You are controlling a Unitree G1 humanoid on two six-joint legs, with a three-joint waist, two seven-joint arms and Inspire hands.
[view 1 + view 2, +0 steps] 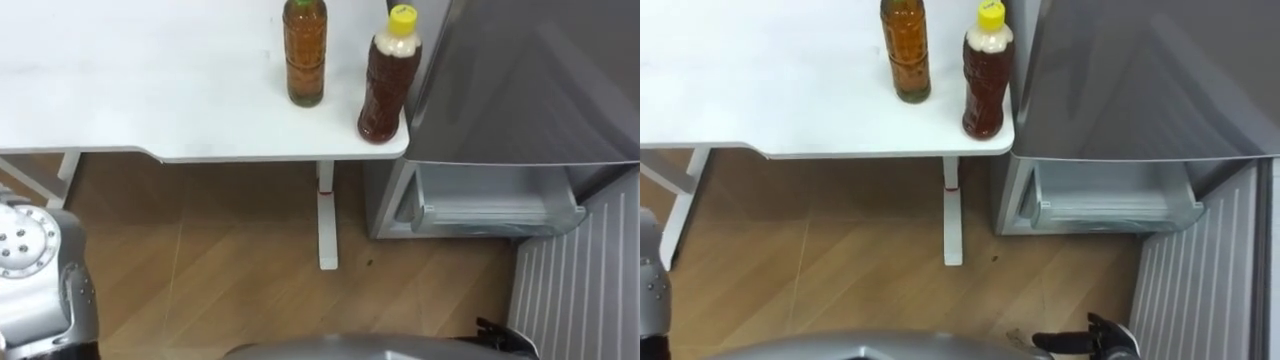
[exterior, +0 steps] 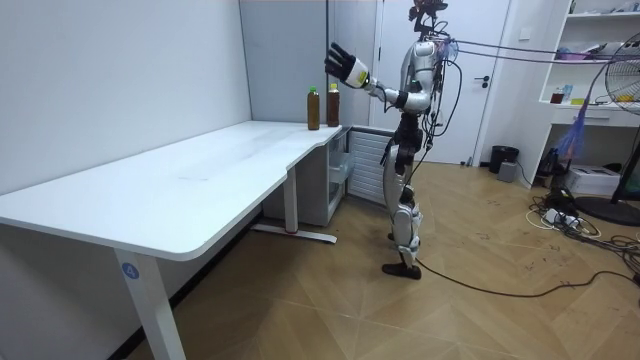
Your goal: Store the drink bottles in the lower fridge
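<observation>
We see the white desk beside the grey fridge, whose lower door stands open. Both drinks stand upright at the desk corner by the fridge: a green-capped bottle of amber liquid and, nearer the fridge, a yellow-capped bottle of dark brown liquid. The left hand is raised, spread wide and holding nothing; the right hand hangs low, open and empty.

No legible writing anywhere, wrappers on the green-capped bottle and yellow-capped bottle unreadable, round blue sticker on the table leg, mark indistinct.
</observation>
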